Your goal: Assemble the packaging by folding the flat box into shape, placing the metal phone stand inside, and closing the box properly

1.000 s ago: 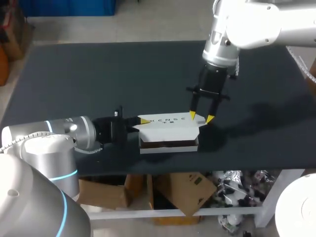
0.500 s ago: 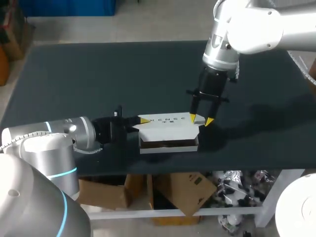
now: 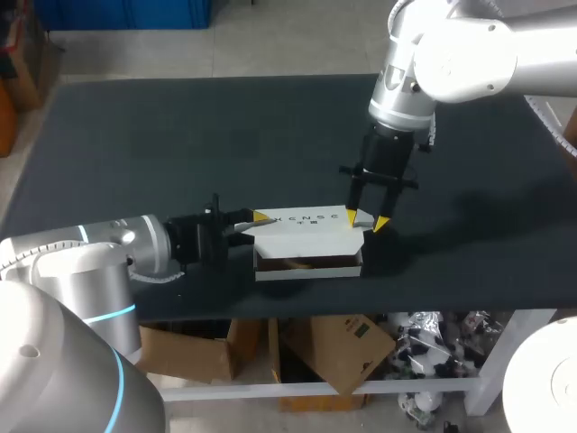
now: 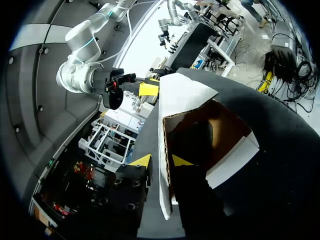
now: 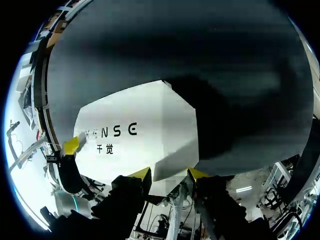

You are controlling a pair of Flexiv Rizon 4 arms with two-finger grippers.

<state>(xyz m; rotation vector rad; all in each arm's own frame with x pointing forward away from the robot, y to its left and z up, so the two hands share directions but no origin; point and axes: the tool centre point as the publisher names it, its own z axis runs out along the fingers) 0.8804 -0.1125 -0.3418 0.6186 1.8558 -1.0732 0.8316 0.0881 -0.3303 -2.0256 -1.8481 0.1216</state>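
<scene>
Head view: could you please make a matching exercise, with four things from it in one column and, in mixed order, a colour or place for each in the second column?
Column one:
1. lid
2. box interior
3. table
4. right arm

Column two:
a. brown
b. comes in from the view's upper right
c. white with dark print
d. dark, almost black

Pairs: 1-c, 2-a, 3-d, 4-b

A robotics lab: a silver-white left arm (image 3: 117, 248) and right arm (image 3: 451, 54), both industrial robots, work at a dark-topped table (image 3: 180, 144).
</scene>
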